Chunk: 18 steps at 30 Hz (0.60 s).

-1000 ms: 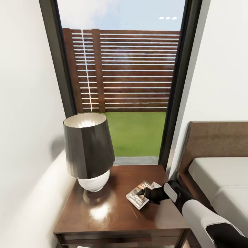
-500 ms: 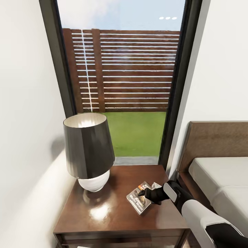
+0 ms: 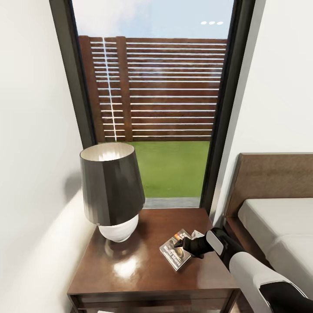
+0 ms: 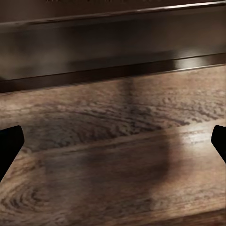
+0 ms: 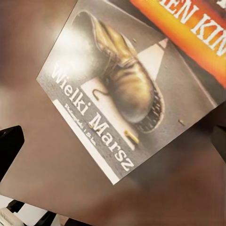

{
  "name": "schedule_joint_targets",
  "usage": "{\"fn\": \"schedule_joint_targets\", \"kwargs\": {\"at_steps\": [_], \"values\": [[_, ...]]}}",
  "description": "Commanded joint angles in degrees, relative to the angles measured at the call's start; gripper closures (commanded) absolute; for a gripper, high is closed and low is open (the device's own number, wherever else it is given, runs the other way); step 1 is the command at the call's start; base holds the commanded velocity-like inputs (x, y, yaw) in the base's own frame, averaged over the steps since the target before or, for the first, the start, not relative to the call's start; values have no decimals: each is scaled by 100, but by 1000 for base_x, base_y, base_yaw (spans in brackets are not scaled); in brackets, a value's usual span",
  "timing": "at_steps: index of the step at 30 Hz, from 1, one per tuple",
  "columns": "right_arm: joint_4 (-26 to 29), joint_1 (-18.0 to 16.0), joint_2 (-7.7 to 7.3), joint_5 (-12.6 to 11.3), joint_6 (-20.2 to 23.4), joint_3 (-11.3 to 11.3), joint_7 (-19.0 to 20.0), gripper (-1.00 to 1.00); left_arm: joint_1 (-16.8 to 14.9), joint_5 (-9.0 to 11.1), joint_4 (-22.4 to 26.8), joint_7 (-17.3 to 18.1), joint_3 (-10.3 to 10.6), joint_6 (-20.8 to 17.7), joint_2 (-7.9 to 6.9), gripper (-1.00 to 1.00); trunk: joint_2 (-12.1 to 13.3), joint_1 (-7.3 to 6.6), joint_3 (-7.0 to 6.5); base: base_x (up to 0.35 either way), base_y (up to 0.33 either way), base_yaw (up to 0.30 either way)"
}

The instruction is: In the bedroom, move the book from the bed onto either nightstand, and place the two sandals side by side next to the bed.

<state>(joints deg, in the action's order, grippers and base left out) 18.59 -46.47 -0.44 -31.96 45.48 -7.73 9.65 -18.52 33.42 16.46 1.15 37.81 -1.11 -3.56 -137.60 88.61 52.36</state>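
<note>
book: we see the book (image 3: 174,250) lying flat on the glossy top of the nightstand (image 3: 130,269), toward its right half, turned at a slant to the edges. in the right wrist view its cover (image 5: 127,89) shows a worn boot, white lettering reading "wielki marsz" and an orange band at one edge.
right gripper: our right gripper (image 3: 181,244) sits over the right part of the book, at the end of the black-and-white arm that comes in from the near right. in the right wrist view its dark fingertips (image 5: 9,148) stand wide apart at either side of the picture, with the cover lying flat between them and nothing clamped.
left gripper: in the left wrist view our left gripper (image 4: 113,146) has its dark fingertips (image 4: 9,146) spread to both sides, with nothing between them but wood-plank floor (image 4: 117,179) and a dark wooden edge beyond it.
nightstand: dark brown, near us, set in the corner under the tall window (image 3: 156,100).
lamp: a lamp (image 3: 112,191) with a dark shade and white base stands on the far left of the nightstand, well apart from the book.
bed: the bed (image 3: 278,226) is at the right, its brown headboard against the far wall and its pale mattress just beside the nightstand.
outside: through the glass we see grass and a slatted brown fence.
</note>
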Motion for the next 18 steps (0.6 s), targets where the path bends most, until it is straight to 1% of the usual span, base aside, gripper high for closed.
{"fn": "schedule_joint_targets", "kwargs": {"at_steps": [1, 13, 18], "values": [[4, -3, -5, 40, 12, -27, 46, -100, -3, 45, 7, 9, 25, -12, -5, -100, -2, -1, 6, 0, 0, 0], [6, -1, -8, 40, 10, -27, 46, -100, 2, 43, 7, 9, 26, -12, -5, -100, -2, -1, 6, 0, 0, 0], [5, -2, -8, 40, 8, -27, 46, -100, 3, 42, 7, 9, 25, -12, -5, -100, 198, -111, -84, 0, 0, 0]]}}
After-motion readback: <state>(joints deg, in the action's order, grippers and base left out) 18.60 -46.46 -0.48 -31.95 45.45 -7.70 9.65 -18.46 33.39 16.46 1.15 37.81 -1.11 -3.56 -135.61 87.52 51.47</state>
